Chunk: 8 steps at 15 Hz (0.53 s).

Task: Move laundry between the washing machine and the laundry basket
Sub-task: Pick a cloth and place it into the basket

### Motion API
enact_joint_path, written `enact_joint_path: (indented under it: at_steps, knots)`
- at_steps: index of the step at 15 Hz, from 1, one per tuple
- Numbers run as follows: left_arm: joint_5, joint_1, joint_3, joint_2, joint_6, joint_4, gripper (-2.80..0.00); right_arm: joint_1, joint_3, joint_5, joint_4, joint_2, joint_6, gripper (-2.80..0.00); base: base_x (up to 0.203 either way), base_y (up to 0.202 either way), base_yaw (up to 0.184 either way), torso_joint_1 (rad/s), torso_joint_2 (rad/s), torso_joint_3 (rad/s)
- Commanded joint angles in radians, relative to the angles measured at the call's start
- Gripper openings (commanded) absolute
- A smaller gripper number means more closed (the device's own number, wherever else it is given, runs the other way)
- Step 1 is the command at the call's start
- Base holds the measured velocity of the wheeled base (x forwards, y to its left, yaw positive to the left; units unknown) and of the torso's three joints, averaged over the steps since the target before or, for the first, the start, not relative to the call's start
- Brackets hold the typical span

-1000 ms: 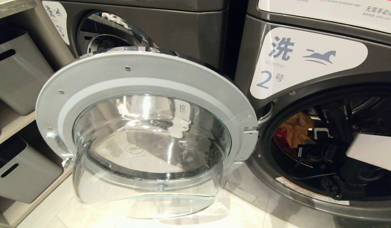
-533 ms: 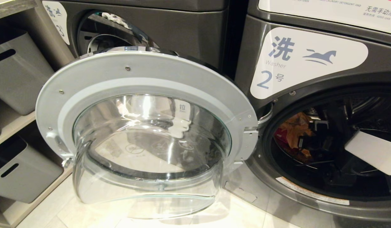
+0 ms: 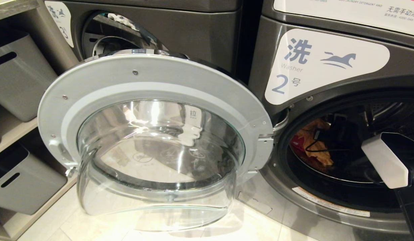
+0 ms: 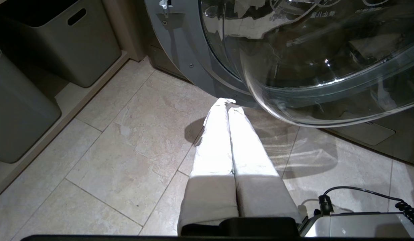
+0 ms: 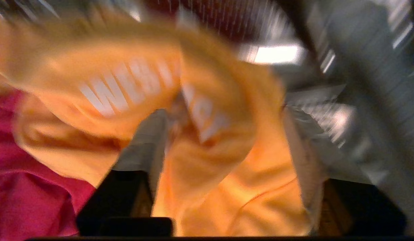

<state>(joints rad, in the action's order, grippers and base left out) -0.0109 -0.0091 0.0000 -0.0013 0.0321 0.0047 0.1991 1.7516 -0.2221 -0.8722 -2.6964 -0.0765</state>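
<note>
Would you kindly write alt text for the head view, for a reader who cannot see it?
The right arm, in its white casing, reaches into the dark drum of washer number 2, where an orange garment lies over something red. The washer's round glass door stands wide open, with grey plastic bins shelved beyond.

Two washers, one open door, three grey bins, two garments: orange, red.

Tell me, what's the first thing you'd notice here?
The big round glass door of the washer, swung wide open across the middle of the head view. To its right, inside the dark drum of washer number 2, lies an orange garment on something red, and the robot's right arm reaches in there. The orange cloth sits between the right pincer's spread fingers.
</note>
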Motion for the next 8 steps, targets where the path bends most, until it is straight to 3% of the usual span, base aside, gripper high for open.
enact_joint_path:
  at_steps: [1, 5, 8]
  knots:
    - [0.0, 0.0, 0.0, 0.001, 0.0, 0.0, -2.8, 0.01, 0.112, -0.002, 0.167, -0.083, -0.096, 0.0, 0.0, 0.0, 0.0, 0.0, 0.0, 0.0]
    - [0.0, 0.0, 0.0, 0.001, 0.0, 0.0, -2.8, 0.012, 0.191, 0.012, 0.239, -0.166, -0.179, 0.0, 0.0, 0.0, 0.0, 0.0, 0.0, 0.0]
    - [0.0, 0.0, 0.0, 0.001, 0.0, 0.0, -2.8, -0.001, 0.192, 0.098, 0.239, -0.178, -0.254, 0.0, 0.0, 0.0, 0.0, 0.0, 0.0, 0.0]
